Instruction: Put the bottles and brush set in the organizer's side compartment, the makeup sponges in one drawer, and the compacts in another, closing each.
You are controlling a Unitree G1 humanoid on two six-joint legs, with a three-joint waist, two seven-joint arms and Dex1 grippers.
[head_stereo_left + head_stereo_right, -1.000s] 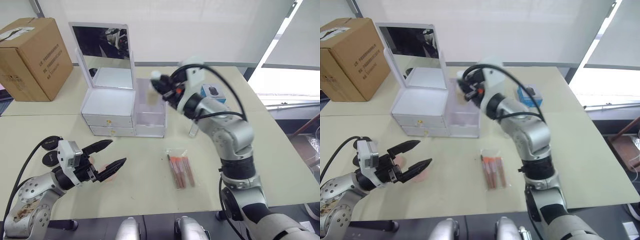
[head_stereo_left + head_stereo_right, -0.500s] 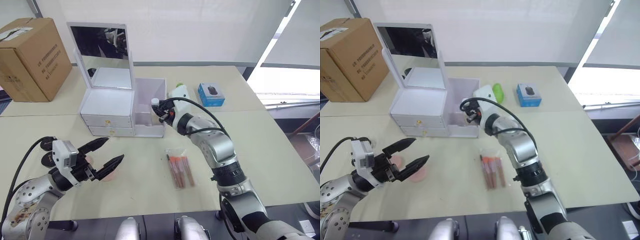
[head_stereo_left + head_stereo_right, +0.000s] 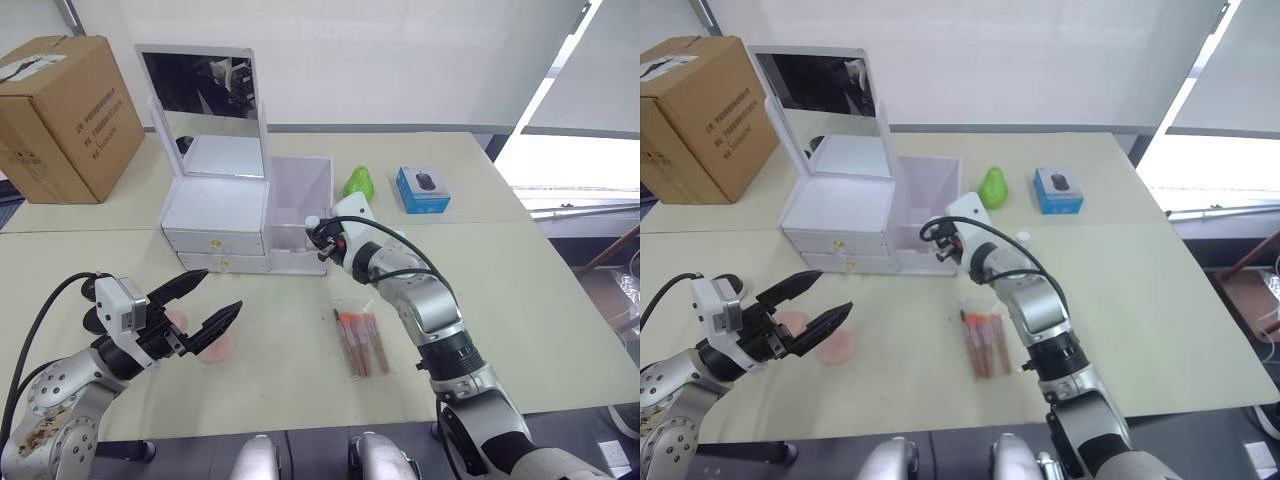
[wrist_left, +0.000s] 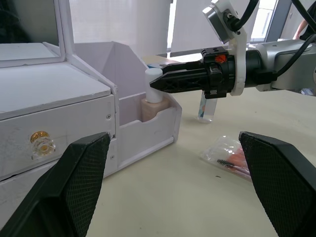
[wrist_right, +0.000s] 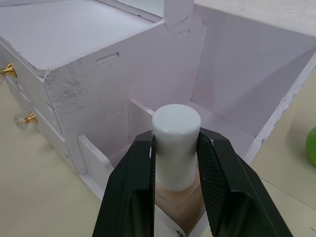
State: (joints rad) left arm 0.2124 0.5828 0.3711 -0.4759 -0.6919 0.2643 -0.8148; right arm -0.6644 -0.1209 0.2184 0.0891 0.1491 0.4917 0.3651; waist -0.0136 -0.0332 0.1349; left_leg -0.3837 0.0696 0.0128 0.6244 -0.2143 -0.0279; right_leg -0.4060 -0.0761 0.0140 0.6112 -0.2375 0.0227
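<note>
Right gripper point(image 5: 175, 163): the two black fingers are clamped on the white cap of a bottle point(image 5: 176, 148); beige liquid is seen between the fingers.
Bottle: it is held upright, its lower part inside the front of the side compartment point(image 4: 129, 116) of the white organizer point(image 3: 218, 208), as seen from the left wrist view.
Left gripper point(image 3: 198, 318): the fingers are spread wide apart and nothing is held; it hangs low over the table point(image 3: 500, 300), in front of the organizer's drawers point(image 3: 215, 252), both of which are shut.
Makeup sponges point(image 3: 217, 348): pink and round, they lie on the table under and just beside the left fingers.
Brush set point(image 3: 361, 342): a clear packet with red-handled brushes lies flat on the table, in front of the organizer and near the right arm.
Second bottle point(image 4: 207, 106): a clear one stands on the table just beyond the right gripper.
Compacts point(image 3: 93, 318): dark round shapes lie by the left wrist, partly hidden.
Surroundings: a mirror point(image 3: 200, 85) stands up at the organizer's back; a cardboard box point(image 3: 62, 115), a green pear-shaped thing point(image 3: 358, 184) and a blue box point(image 3: 422, 188) sit further off.
</note>
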